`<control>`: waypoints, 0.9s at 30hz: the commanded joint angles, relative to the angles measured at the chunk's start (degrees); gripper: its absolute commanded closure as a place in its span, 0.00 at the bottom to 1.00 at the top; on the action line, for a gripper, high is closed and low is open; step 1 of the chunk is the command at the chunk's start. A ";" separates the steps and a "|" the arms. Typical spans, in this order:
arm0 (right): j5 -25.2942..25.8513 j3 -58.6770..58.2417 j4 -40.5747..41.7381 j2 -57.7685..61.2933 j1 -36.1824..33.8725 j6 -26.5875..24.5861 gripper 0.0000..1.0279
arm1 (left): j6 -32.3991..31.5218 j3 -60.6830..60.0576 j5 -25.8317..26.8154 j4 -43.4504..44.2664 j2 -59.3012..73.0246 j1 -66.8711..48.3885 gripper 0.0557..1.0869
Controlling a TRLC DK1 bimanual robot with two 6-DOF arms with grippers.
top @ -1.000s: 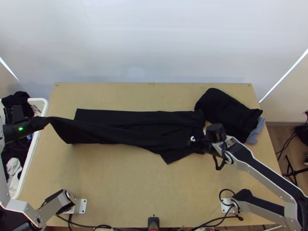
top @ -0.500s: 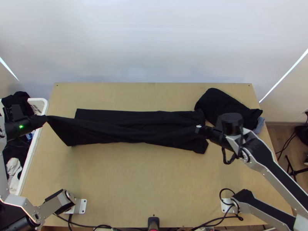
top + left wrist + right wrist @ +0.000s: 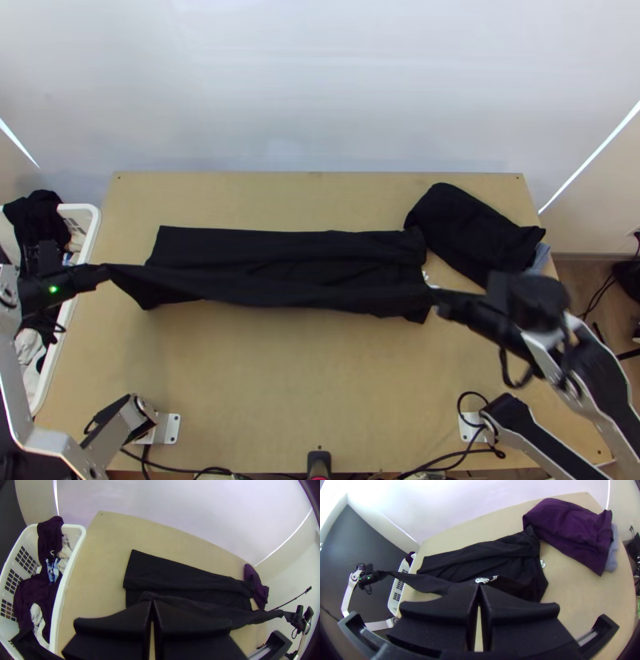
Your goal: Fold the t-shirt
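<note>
Left gripper [image 3: 104, 274] pinches the black t-shirt [image 3: 320, 250] at one end, right gripper [image 3: 438, 297] near the collar end; its long axis runs crosswise on the table [image 3: 240, 384] between them, so the stretched edge should probably come down parallel.

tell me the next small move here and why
Probably bring the raised near edge over the black t-shirt and lay it down: the left pincer and right pincer hold it stretched between them, and the far side lies folded inward.
</note>
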 commanded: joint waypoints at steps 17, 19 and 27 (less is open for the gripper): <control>-0.57 -10.73 10.20 -12.60 2.04 -5.86 0.97 | -7.34 -6.11 6.25 4.98 -3.95 -1.86 0.96; -0.57 -11.52 14.77 -9.35 1.60 -6.03 0.97 | -9.54 -6.20 5.28 7.79 -1.05 -2.30 0.96; -0.74 -10.73 25.14 4.80 -2.18 -6.12 0.97 | -9.98 -3.48 3.96 11.13 6.60 -0.98 0.97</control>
